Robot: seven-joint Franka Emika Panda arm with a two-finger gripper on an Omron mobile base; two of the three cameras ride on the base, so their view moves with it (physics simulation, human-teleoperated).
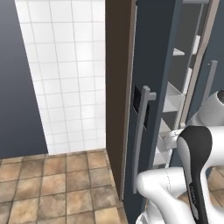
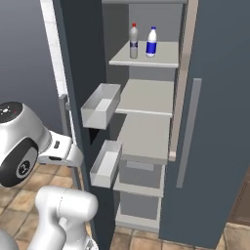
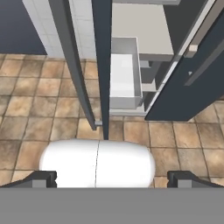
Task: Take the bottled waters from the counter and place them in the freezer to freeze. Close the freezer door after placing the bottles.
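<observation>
Both water bottles stand upright, side by side, on my freezer's (image 2: 146, 141) top shelf: red-capped bottle (image 2: 133, 41) left, blue-capped bottle (image 2: 151, 42) right, slightly apart. Freezer door (image 1: 151, 87) open, swung out edge-on, its grey bar handle facing outward, two white bins on its inner side

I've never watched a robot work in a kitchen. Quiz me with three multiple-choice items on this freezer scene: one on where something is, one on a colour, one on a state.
1. Where do the two bottled waters stand?
A. on the floor
B. on the top shelf of the freezer
C. in a door bin

2. What colours are their caps?
A. both green
B. red and blue
C. both white

3. How is the freezer door?
A. open
B. fully closed
C. taken off

Answers:
1 B, the bottled waters stand side by side on the top shelf of the freezer.
2 B, the left cap is red, the right one blue.
3 A, the freezer door stands swung out, its bins exposed.
</observation>
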